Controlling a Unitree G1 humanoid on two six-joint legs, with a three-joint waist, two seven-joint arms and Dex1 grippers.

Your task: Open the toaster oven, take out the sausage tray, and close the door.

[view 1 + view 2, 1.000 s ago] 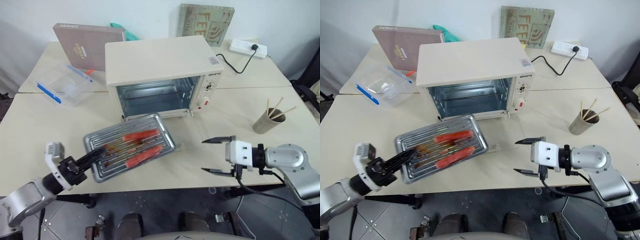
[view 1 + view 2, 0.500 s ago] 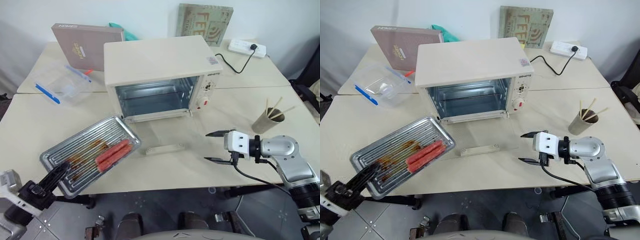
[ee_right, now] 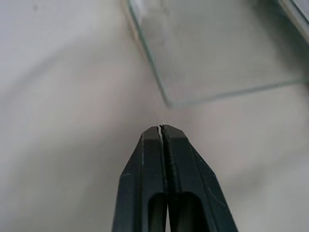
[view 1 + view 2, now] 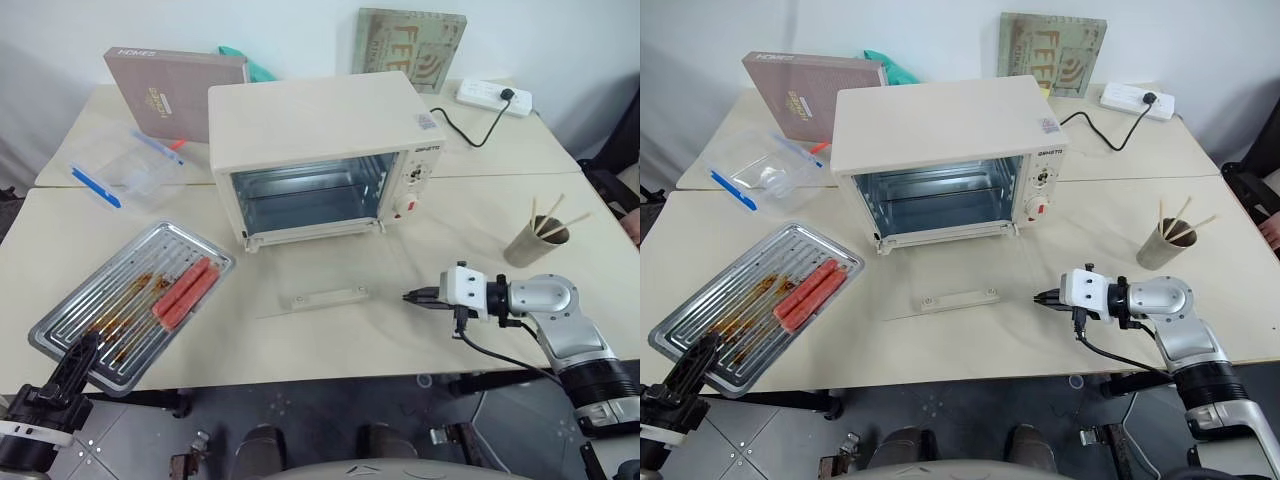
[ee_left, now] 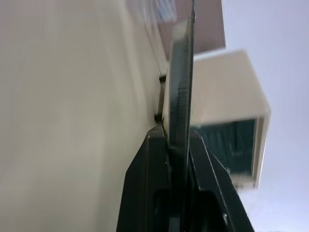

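Observation:
The cream toaster oven (image 4: 320,120) stands mid-table, its metal inside bare. The door (image 4: 330,270) lies folded down flat on the table, with its bar handle (image 4: 323,297) nearest me. At the table's front left sits the silver sausage tray (image 4: 110,300), slanted, two red sausages (image 4: 185,290) lying in it. My left gripper (image 4: 76,362) is shut on the tray's near edge, which shows edge-on (image 5: 182,87) between the fingers. My right gripper (image 4: 412,296) is shut on nothing, low over the table just right of the door's glass corner (image 3: 217,53).
A brown flat box (image 4: 175,90) and a clear plastic box with a blue edge (image 4: 125,170) sit at the back left. A paper cup with sticks (image 4: 535,240) stands to the right. A power strip (image 4: 495,97) and its cable lie at the back right.
My left gripper has swung the tray from in front of the oven out to the table's front left. My right gripper has snapped shut and moved a little lower toward the door.

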